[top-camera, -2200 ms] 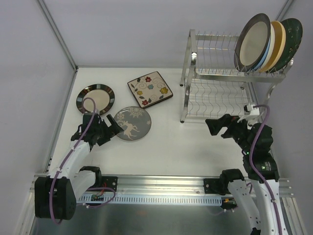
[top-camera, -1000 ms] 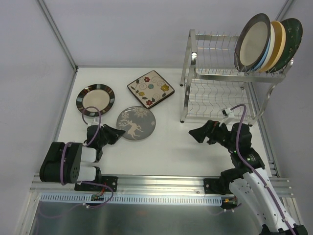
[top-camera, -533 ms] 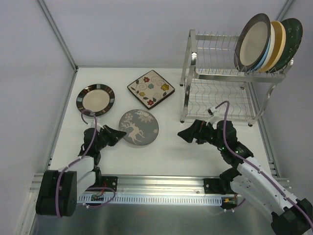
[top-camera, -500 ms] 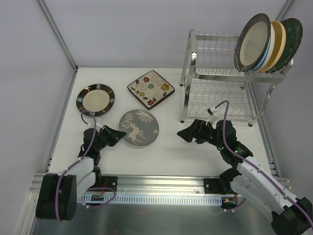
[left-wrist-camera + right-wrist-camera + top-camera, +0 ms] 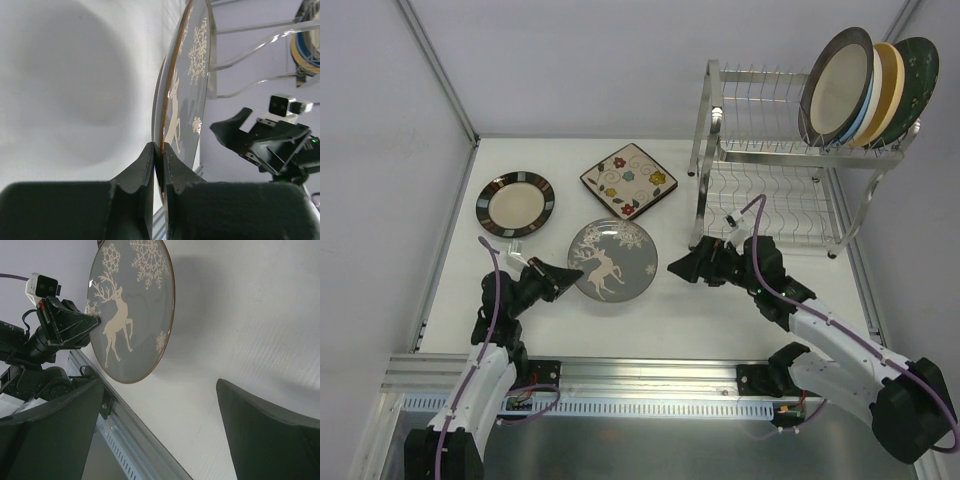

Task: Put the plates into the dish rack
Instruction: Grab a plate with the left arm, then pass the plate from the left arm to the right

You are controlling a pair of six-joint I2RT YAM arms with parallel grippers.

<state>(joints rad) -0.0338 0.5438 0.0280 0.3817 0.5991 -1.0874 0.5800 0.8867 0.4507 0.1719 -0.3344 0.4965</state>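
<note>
"Is the left claw (image 5: 558,274) getting a proper hold of the deer plate (image 5: 613,259)?"

"It's pinching only the rim nearest it, tips pressed tight, and the whole plate is jutting out ahead of them. I'm thinking it could pivot or slip onto the bench (image 5: 650,310)."

"And the right claw (image 5: 682,268)?"

"It's gaping wide and holding nothing. The plate's far edge is lying just in front of it, not touching. The dish rack (image 5: 770,156) is standing behind it."

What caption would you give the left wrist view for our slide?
Left gripper shut on the rim of the deer plate, with the open right gripper facing it.
</note>
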